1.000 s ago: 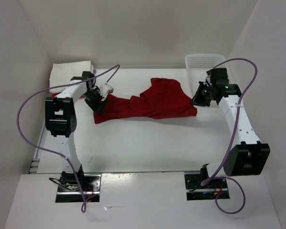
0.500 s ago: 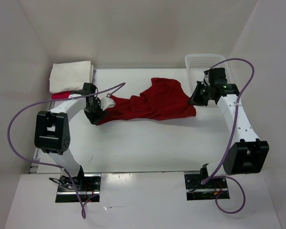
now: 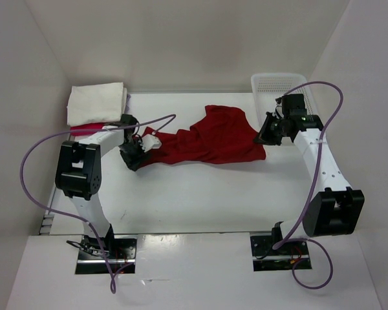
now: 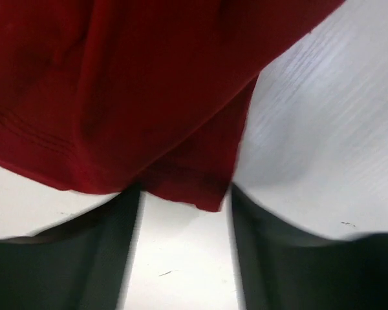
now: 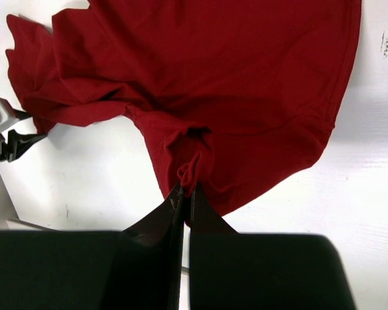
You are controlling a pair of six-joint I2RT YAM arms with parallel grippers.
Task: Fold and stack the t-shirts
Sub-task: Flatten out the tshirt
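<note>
While the right fingers (image 5: 171, 216) pinch shut on a bunched fold at the right edge of the dark red t-shirt (image 3: 210, 139) stretched across the table (image 3: 200, 194), the left fingers (image 4: 84, 258) stand apart astride its left corner; a folded cream white t-shirt (image 3: 96, 102) lies far left

This is a robotics lab test cell. A white table (image 3: 200, 194) is boxed in by plain white panels (image 3: 181, 45) along its far and side edges. A left arm (image 3: 75, 169) and a right arm (image 3: 320, 161), both white and black, are bolted to metal plates (image 3: 126, 250) at its near edge. Purple cables (image 3: 317, 82) loop above the table, and a dark red t-shirt (image 3: 207, 139) lies across its middle.
</note>
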